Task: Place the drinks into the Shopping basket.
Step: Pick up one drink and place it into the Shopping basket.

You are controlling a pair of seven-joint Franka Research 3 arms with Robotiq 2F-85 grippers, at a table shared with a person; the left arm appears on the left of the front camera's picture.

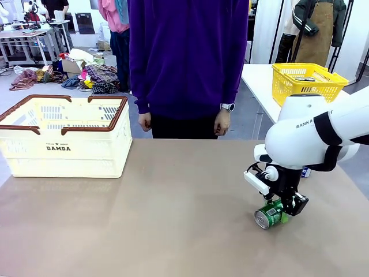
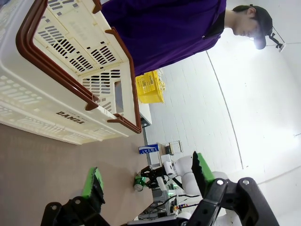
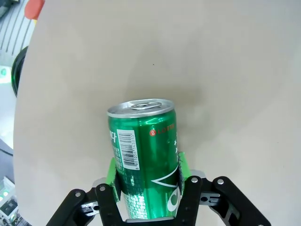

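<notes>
1. Over on the right side of the surface (image 1: 184,231), my right pincer (image 1: 279,212) is clamping the green can (image 1: 268,217). Its green pads are pressing on both sides of the can's body, below the middle.
2. From the front, the can is lying tilted with its silver top pointing toward my side of the surface. It is sitting so low that I cannot tell whether it is touching the surface or hanging just above it.
3. My left pincer (image 2: 146,173) is hovering with its jaws spread wide and nothing between them, looking sideways past the basket.
4. The cream basket (image 1: 86,158) is standing at the far left of the surface, well apart from the can. The part of its inside that I am seeing is holding no drink.
5. A person (image 1: 187,57) is standing at the far edge with both hands hanging down, not reaching for anything.
6. A bit of blue (image 1: 305,172) is peeking out behind my right arm. It is too small for me to tell whether it is the other drink.
7. I am judging the task as barely begun: one drink is gripped and none is delivered. Lifting this can, carrying it across to the basket and letting it go inside are all left to do, and then the same for the second drink.
</notes>
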